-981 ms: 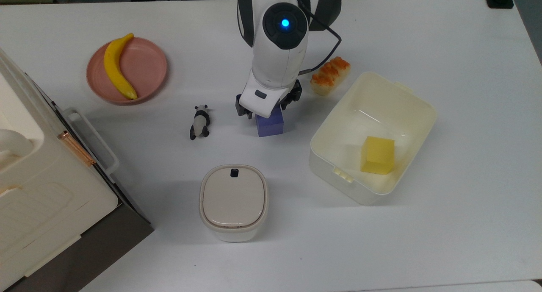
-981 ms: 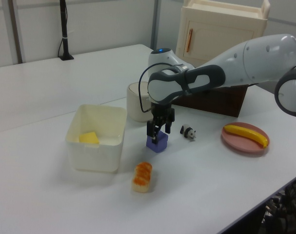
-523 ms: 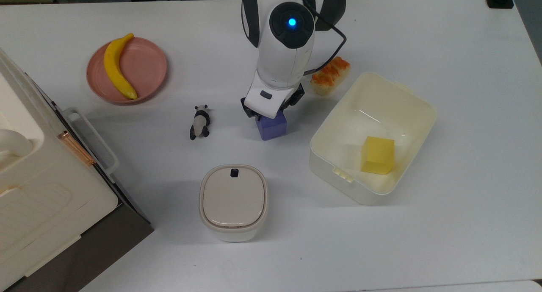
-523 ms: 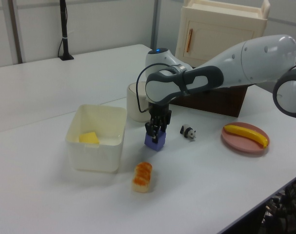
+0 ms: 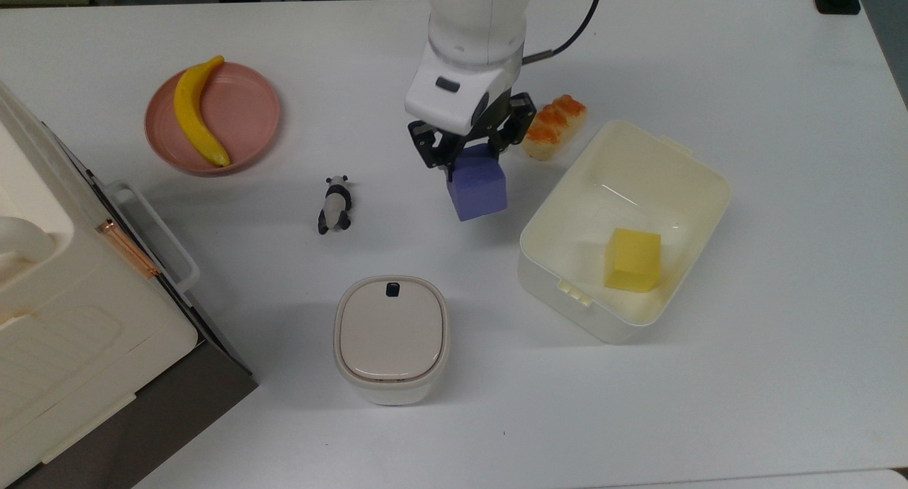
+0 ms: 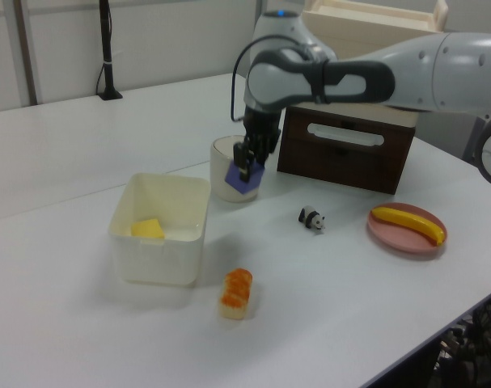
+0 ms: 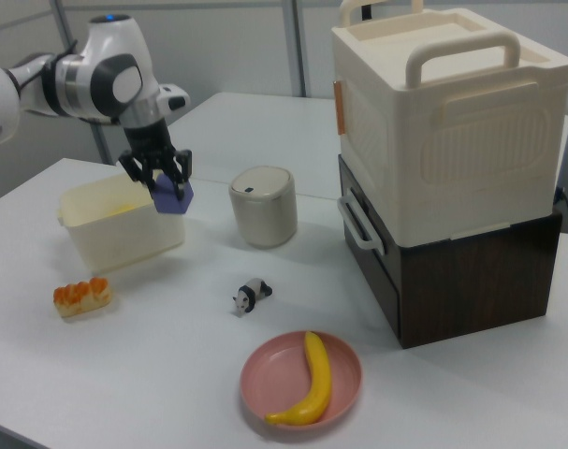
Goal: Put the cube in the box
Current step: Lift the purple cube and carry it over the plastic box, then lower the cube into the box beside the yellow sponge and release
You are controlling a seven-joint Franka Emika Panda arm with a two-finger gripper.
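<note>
The cube (image 5: 478,180) is pinched between the fingers of the gripper (image 5: 471,146) and is held in the air above the table (image 5: 709,404), clear of its surface. In the top view it is seen just to the left of the box (image 5: 699,191), outside its rim. A yellow block (image 5: 633,260) lies inside the box. A piece of sushi (image 5: 553,125) is found near the box's upper corner in the top view. A toy panda (image 5: 335,204) lies on the table to the cube's left, and a lidded container (image 5: 391,336) stands below it. A banana (image 5: 195,111) is laid on a pink plate (image 5: 248,116)
</note>
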